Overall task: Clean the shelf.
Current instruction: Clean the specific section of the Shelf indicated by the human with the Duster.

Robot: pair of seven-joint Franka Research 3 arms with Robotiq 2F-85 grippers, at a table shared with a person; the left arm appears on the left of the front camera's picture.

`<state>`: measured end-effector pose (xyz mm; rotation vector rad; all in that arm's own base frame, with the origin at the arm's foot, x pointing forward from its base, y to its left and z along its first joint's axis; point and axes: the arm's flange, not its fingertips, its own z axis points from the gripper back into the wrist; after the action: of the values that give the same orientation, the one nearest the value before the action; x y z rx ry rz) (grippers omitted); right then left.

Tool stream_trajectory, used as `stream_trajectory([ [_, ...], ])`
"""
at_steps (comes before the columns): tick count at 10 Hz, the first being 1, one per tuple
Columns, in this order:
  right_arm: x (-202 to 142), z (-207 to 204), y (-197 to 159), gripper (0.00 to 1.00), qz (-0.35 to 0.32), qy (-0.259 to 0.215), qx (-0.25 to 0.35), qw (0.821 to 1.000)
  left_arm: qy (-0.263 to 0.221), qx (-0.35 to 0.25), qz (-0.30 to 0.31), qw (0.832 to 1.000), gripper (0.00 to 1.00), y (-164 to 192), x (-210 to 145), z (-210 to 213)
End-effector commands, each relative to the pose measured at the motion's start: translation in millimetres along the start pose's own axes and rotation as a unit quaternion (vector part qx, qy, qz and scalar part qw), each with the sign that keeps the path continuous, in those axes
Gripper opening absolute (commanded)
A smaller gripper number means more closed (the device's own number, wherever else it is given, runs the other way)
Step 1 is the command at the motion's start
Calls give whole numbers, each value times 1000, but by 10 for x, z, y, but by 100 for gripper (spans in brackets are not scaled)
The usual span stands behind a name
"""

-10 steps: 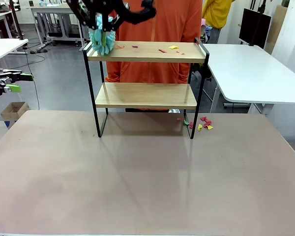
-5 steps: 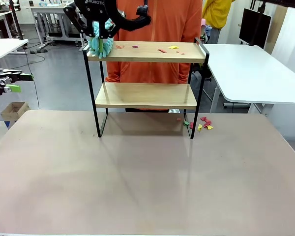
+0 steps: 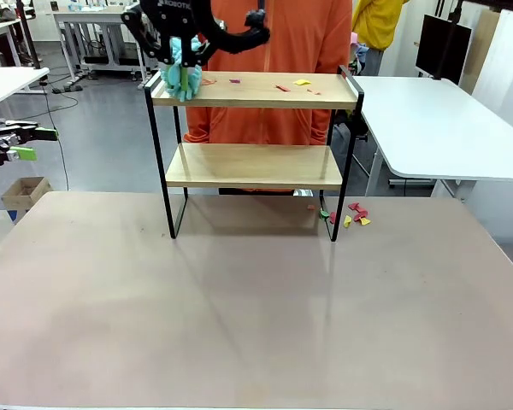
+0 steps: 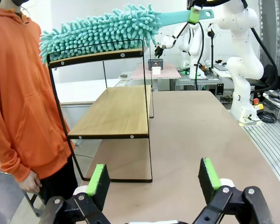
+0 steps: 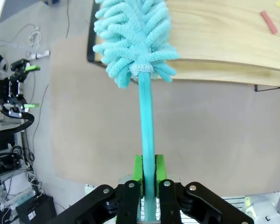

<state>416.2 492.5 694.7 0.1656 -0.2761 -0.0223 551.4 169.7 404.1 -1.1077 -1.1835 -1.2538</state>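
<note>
Counter: a bare brown top (image 3: 256,307) spreads across the near ground.
Left pincer: released (image 4: 154,182), its green pads spread wide. It hangs off the counter's left side (image 3: 36,143) and looks along the shelf from its left end.
Loose scraps: a small heap of red, pink and yellow paper bits (image 3: 352,213) lies on the counter just beside the shelf's right front leg.
Shelf: it stands upright (image 3: 252,166) on the far part of the counter. Its long axis runs left to right, and its open front faces the robot.
Right pincer: clenched (image 5: 148,170) on the handle of a teal microfibre duster, in front of the left end of the top board (image 3: 181,53).
Duster: its long axis crosses the board front to back (image 4: 98,32). The handle points toward the robot's side and the fluffy head toward the person. It is nearly level, handle end slightly higher, with fibres at the left end rail.
Top-board scraps: pink, red and yellow bits (image 3: 278,85) lie to the right of the duster, apart from it.
Person: an orange hoodie (image 3: 282,34) stands just behind the shelf.
</note>
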Motion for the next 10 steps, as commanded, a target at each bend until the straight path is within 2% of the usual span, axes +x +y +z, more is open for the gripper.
stream_trajectory([
  [1, -76, 3, -495, 13, -21, 16, -3, 1000, 3, 0, -1, 1000, 100, -24, 32, -26],
  [7, 11, -46, -1460, 13, -42, 51, -30, 997, 3, 0, -1, 1000, 100, -24, 32, -26],
  [10, 26, -25, -2009, 13, -79, 58, -31, 995, 3, 0, -1, 1000, 100, -24, 32, -26],
])
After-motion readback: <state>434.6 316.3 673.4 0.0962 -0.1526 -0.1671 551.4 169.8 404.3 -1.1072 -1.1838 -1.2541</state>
